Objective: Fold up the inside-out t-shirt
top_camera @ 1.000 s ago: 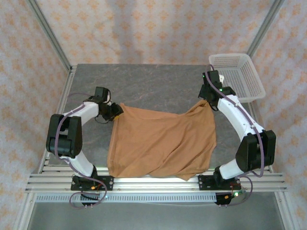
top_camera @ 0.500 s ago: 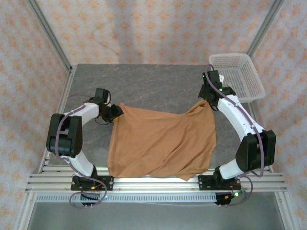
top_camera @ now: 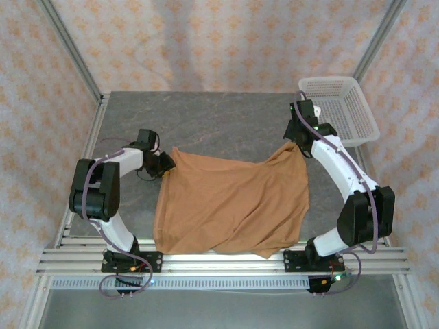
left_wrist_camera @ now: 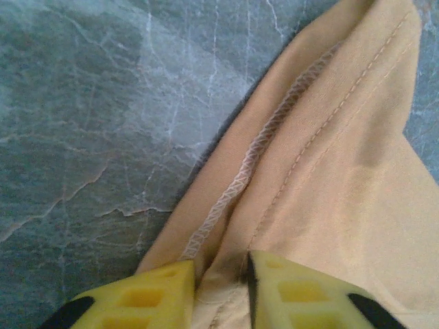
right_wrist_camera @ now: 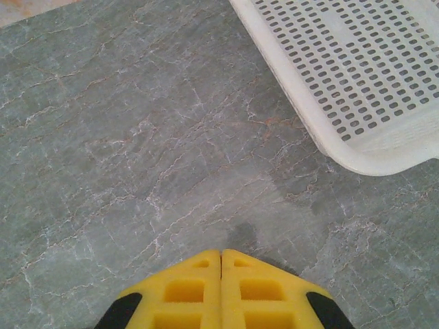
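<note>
Shirt (top_camera: 233,202): lying spread, long axis left-right.
Left gripper (left_wrist_camera: 221,271): straddling its seam, narrowly apart; grip unclear.
Right gripper (right_wrist_camera: 221,259): clamping its upper-right corner.

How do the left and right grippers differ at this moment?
The left gripper has a fold of the t-shirt between its still-parted fingers; the right gripper has its fingers pressed flush together. The left gripper sits at the t-shirt's far-left corner, the right gripper at its raised far-right corner near the basket. Both have yellow fingers.

Overhead view, wrist views close above table (top_camera: 226,123)
</note>
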Robot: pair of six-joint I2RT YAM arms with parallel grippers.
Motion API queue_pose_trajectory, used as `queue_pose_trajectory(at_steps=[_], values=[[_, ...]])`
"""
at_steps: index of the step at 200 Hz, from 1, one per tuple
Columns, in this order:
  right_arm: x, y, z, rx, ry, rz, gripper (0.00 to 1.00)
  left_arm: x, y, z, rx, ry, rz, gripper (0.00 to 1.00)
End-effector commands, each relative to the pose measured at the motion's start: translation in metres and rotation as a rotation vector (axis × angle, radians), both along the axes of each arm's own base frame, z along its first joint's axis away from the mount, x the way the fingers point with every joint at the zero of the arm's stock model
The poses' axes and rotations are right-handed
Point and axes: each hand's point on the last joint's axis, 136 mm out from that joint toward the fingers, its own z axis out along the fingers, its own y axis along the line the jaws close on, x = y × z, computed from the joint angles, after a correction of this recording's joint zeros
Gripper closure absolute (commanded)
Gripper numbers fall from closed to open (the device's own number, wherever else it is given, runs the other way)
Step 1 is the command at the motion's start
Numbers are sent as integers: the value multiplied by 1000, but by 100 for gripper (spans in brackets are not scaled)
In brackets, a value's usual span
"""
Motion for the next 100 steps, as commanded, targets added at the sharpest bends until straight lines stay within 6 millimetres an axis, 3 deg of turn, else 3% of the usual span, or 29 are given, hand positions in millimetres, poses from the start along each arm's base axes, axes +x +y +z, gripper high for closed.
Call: queue_pose_trajectory(at_steps=[1, 33, 100], values=[[3, -4, 17, -18, -35, -14, 100, 0, 1, -4, 18, 6, 0, 78], [4, -2, 16, -13, -32, -10, 100, 3, 3, 2, 31, -1, -2, 87], [5, 1, 14, -1, -25, 1, 100, 4, 2, 21, 86, -8, -36, 89]])
